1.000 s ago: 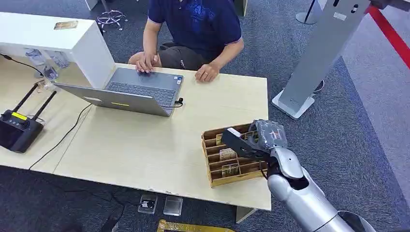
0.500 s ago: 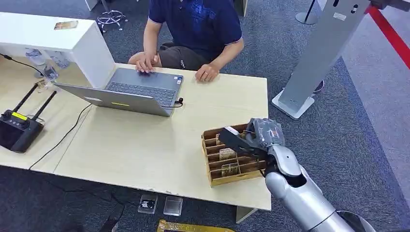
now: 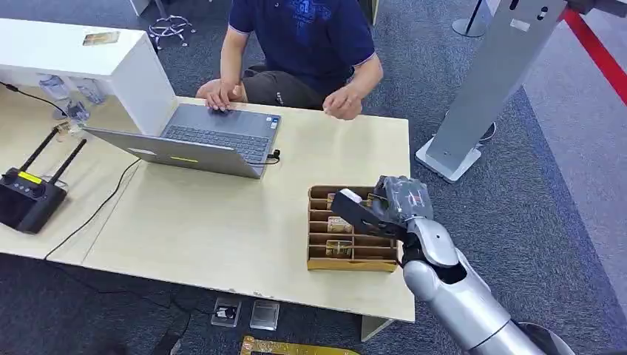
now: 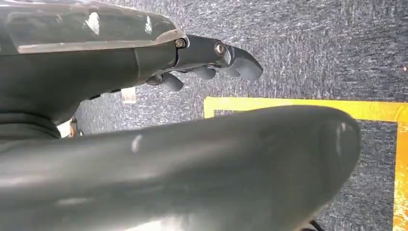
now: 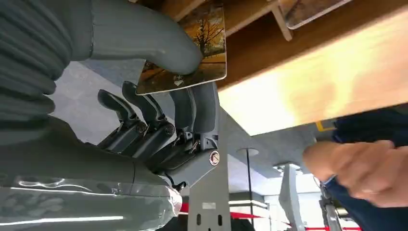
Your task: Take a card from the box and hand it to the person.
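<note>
One card (image 5: 185, 53) within right robot hand (image 5: 159, 120)

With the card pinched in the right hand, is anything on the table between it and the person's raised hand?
Nothing visible blocks that path. The right hand pinches the card over the wooden box, and bare tabletop lies between it and the person's hand. The laptop sits off to the side.

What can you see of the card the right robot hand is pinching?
The card is thin, flat and glossy, printed with an autumn tree scene in orange and yellow, with rounded corners. The right robot hand pinches it between the thick grey thumb on its printed face and dark fingers behind. It sits at the wooden box, by its dividers.
</note>
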Robot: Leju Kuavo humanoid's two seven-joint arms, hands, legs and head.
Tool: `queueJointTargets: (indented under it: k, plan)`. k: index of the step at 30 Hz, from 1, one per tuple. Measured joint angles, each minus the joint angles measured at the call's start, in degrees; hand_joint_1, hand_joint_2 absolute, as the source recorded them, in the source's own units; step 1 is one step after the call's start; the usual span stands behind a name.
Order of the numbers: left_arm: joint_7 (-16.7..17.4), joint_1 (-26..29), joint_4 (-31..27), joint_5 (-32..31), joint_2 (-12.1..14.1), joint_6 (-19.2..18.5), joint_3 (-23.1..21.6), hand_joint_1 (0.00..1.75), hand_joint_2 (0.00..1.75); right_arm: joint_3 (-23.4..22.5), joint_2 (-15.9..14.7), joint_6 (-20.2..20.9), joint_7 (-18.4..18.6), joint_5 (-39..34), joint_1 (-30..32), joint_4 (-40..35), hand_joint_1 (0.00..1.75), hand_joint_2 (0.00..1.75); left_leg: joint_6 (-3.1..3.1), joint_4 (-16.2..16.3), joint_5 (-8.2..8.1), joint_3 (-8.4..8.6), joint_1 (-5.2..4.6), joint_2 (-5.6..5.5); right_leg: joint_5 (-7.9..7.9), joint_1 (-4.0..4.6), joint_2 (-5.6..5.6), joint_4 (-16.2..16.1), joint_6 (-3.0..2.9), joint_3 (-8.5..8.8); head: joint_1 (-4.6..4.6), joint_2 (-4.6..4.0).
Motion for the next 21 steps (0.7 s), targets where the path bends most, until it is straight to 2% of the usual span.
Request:
queueJointTargets:
  k: [7,12,17,21]
  plan:
    - [0.05,0.24,0.00,0.00,0.00,0.24,0.81,0.00,0.00,-0.09,-0.24,0.28,0.13,0.02,-1.33,-7.54,1.66,1.75,0.00,0.00,0.00,0.00,0.00,0.01,0.00,0.00,0.01,0.00,0.00,0.00,-0.09,0.00]
    - [0.00,0.30,0.00,0.00,0.00,0.44,1.40,0.00,0.00,0.15,-0.20,0.37,-1.42,-2.44,-4.86,-10.08,1.66,1.75,0.00,0.00,0.00,-0.01,0.00,0.01,0.00,0.00,0.00,0.00,0.00,0.02,-0.05,0.00]
    - [-0.50,0.22,0.00,-0.68,0.00,-0.04,1.44,0.00,0.00,0.85,0.89,-0.89,-3.89,-5.46,-9.76,-6.96,1.66,1.75,0.00,0.00,0.01,-0.02,0.00,0.00,0.01,0.00,0.00,0.01,0.00,0.02,0.00,0.00]
    - [-0.74,0.15,0.00,-1.44,0.00,-0.22,1.42,0.00,0.00,1.64,2.73,-3.04,-6.60,-6.18,-12.43,-0.69,1.66,1.75,0.00,0.00,0.01,-0.03,0.00,-0.01,0.01,0.00,-0.01,0.02,0.00,0.01,-0.07,0.00]
